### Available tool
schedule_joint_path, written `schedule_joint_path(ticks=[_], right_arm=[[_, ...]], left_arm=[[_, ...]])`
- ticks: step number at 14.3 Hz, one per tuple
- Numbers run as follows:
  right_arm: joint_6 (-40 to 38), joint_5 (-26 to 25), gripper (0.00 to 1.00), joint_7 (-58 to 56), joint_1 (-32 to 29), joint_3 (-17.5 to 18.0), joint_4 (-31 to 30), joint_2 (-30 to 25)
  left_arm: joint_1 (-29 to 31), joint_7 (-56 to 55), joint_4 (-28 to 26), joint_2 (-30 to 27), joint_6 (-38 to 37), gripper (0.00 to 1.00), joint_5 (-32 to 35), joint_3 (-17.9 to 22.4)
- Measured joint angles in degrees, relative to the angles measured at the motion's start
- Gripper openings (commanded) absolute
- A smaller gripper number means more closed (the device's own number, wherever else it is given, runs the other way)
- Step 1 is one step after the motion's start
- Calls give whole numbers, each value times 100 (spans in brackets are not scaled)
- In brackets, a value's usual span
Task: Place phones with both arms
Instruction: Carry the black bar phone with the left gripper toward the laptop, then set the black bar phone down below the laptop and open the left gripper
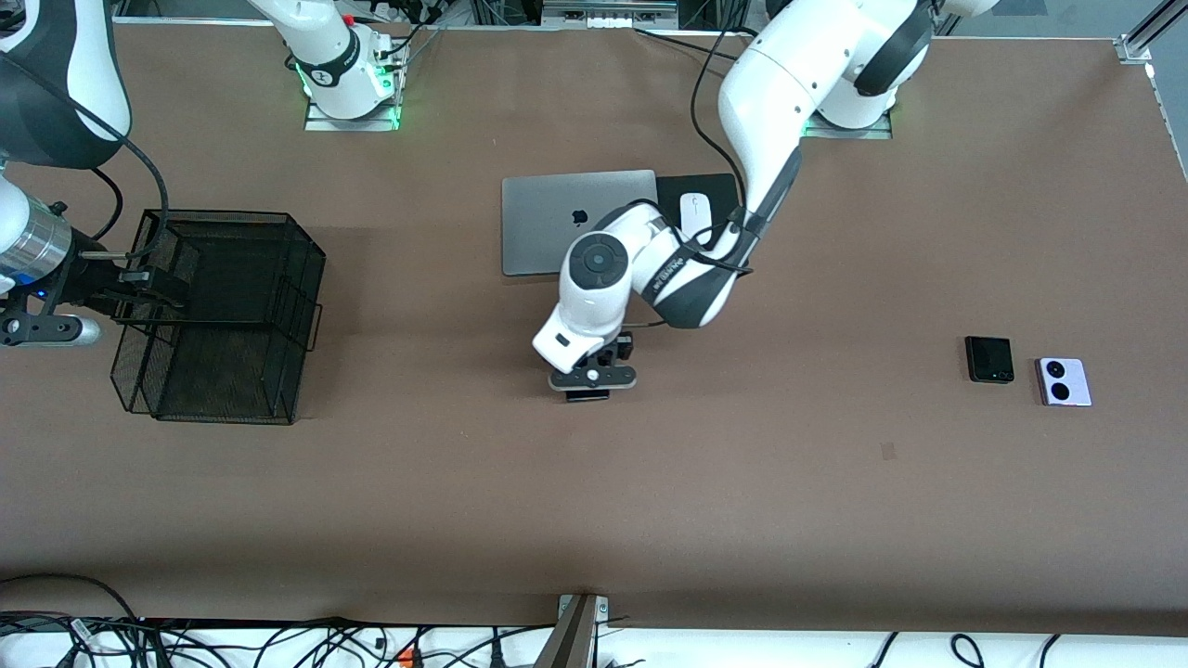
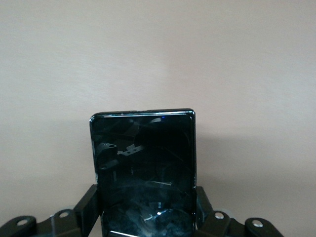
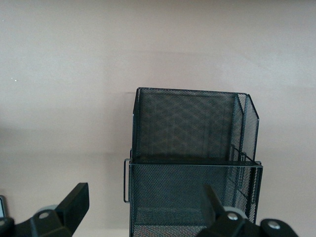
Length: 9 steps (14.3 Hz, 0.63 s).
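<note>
My left gripper (image 1: 587, 393) is over the middle of the table, shut on the long black phone (image 2: 143, 163). Its fingers (image 2: 90, 203) press the slab's two long edges, and in the front view only a sliver of the slab (image 1: 587, 397) shows under the hand. The black flip phone (image 1: 988, 359) and the lavender-white phone (image 1: 1064, 381) with two black circles lie side by side toward the left arm's end of the table. My right gripper (image 1: 165, 288) is open and empty over the rim of the black mesh basket (image 1: 223, 320). In the right wrist view, that gripper (image 3: 144, 210) has the basket (image 3: 187, 148) below it.
A closed grey laptop (image 1: 548, 218) lies near the robots' bases. Beside it a white mouse (image 1: 694, 215) sits on a black pad (image 1: 710, 184). The left arm's elbow hangs over them. Cables run along the table's edge nearest the front camera.
</note>
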Motion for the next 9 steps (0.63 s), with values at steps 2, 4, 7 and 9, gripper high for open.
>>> schedule_joint_path(ticks=[2, 4, 7, 9], right_arm=[[0, 0, 100, 0, 0, 0, 0, 0], [0, 0, 100, 0, 0, 0, 0, 1], [0, 0, 100, 1, 0, 0, 0, 1], [0, 0, 100, 1, 0, 0, 0, 2]], left_arm=[[-149, -69, 151, 172, 265, 22, 0, 28], [-245, -224, 196, 346, 692, 22, 0, 91], [-259, -312, 243, 486, 958, 22, 0, 141], [-257, -423, 272, 503, 1070, 24, 0, 233]])
